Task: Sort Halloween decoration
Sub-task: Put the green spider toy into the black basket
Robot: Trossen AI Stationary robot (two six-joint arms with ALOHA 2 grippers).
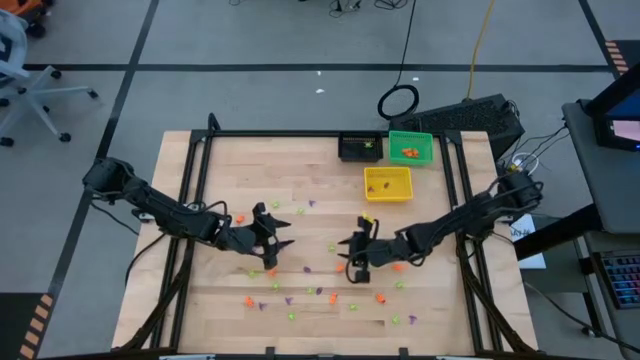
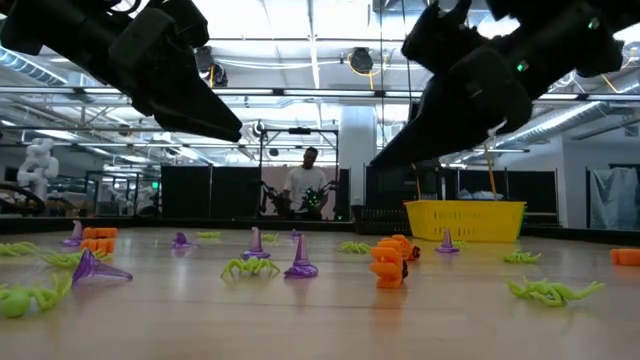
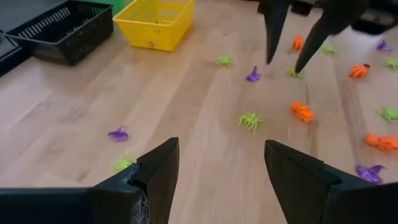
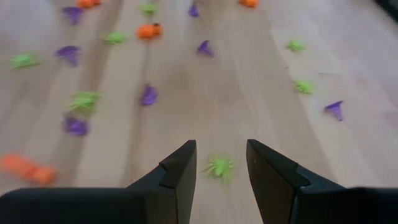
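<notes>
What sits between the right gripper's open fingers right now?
In the right wrist view, a light-green spider lies on the wood in the gap of the right gripper, not yet held. Nothing else is in that stretch.

Three square bins (image 1: 388, 183), two arms (image 1: 170, 212), dozens of small trinkets (image 1: 331, 294).

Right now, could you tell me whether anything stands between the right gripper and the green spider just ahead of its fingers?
Nothing visible does. The right gripper is open, and the green spider lies on bare table between its fingers. The nearest other trinkets lie farther off.
</notes>
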